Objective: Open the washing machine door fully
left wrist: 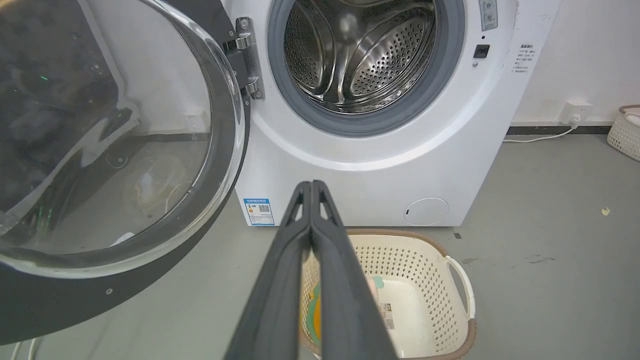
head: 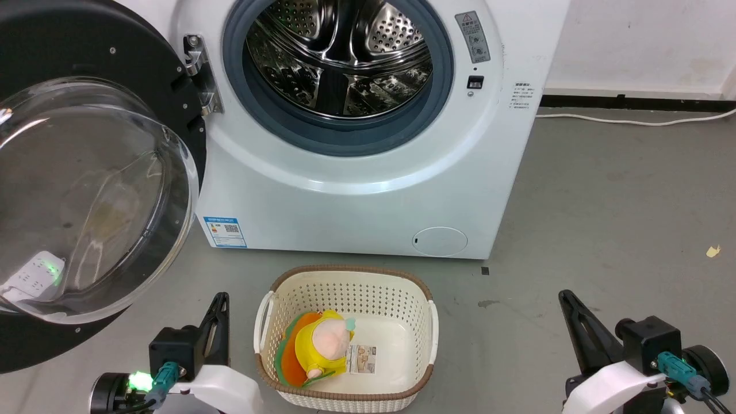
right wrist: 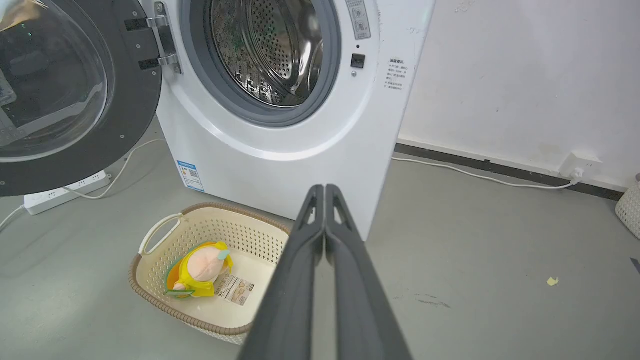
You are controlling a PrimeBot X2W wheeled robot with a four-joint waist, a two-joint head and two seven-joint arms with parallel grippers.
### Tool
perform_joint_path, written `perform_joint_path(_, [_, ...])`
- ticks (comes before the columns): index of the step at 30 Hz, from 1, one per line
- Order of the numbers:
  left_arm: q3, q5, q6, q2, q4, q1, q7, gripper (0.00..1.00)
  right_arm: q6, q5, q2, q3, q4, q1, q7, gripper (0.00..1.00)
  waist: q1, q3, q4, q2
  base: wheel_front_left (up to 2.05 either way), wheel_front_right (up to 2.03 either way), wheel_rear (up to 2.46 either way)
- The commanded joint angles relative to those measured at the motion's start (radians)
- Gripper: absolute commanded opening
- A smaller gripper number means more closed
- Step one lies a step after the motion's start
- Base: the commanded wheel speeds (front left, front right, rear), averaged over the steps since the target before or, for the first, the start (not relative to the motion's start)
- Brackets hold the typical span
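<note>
The white washing machine stands ahead with its steel drum exposed. Its round black door, with a bulging clear glass bowl, is swung wide out to the left on its hinge. The door fills the left of the left wrist view and shows as the door at the upper left of the right wrist view. My left gripper is low at the lower left, shut and empty, right of the door's lower edge. My right gripper is at the lower right, shut, holding nothing.
A cream perforated basket with a yellow plush toy sits on the grey floor before the machine, between my grippers. A white power strip and cable lie under the door. Another cable runs along the right wall.
</note>
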Motion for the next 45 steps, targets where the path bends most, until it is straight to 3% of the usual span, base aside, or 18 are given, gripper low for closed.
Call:
perform_joint_path(1, [0.004, 0.009, -0.004, 0.000, -0.005, -0.015, 0.000, 0.00, 0.001, -0.008, 0.006, 0.000, -0.006, -0.012, 0.000, 0.00, 0.0000, 0.000, 0.000, -0.0001, 0.00, 0.00, 0.00])
perform_joint_path(45, [0.004, 0.009, -0.004, 0.000, -0.005, -0.015, 0.000, 0.00, 0.001, -0.008, 0.006, 0.000, -0.006, -0.012, 0.000, 0.00, 0.0000, 0.000, 0.000, -0.0001, 0.00, 0.00, 0.00])
